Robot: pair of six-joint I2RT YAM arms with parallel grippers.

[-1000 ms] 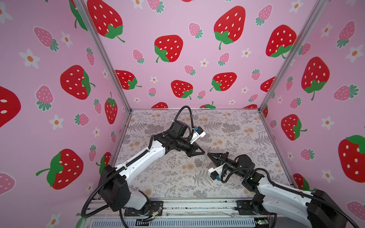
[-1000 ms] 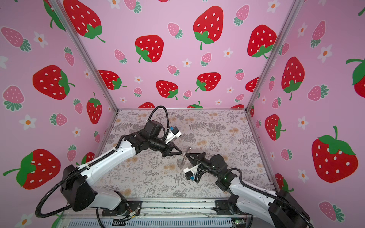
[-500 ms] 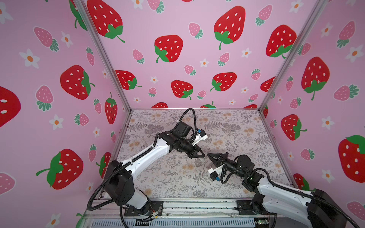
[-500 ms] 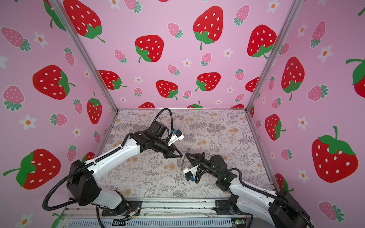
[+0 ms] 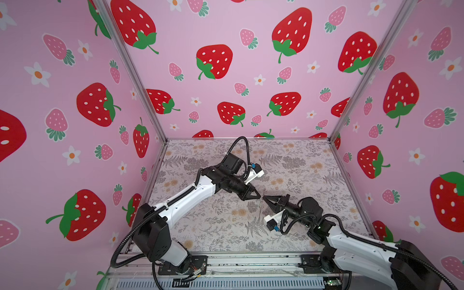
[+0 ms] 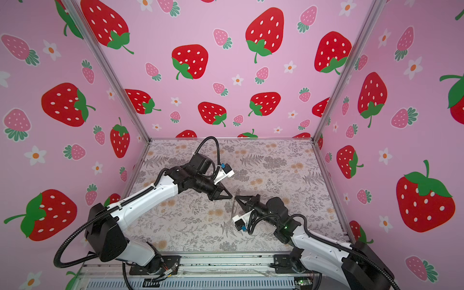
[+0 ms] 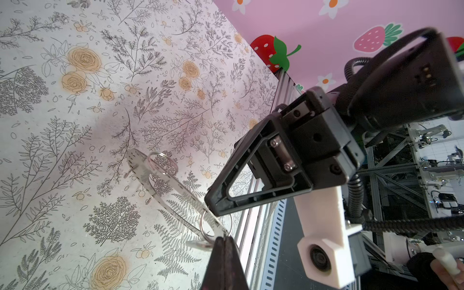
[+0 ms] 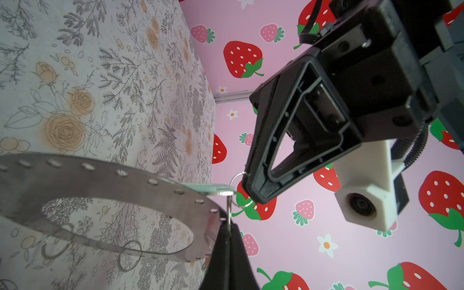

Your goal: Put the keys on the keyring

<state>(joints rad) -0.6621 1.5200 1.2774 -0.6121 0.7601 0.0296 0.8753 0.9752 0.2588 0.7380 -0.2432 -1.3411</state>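
Silvery flat perforated keyring [image 8: 100, 180], thin round wire loops [image 8: 129, 255]

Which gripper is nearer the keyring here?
Right, narrowly. The right gripper is clamped on the keyring at its rim; the left gripper, also shut, has its tip just beside that same stretch of rim, contact unclear.

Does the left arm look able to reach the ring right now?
Likely yes. The right claw holds the ring up by its rim, and the left claw sits right at that rim with nothing between them.
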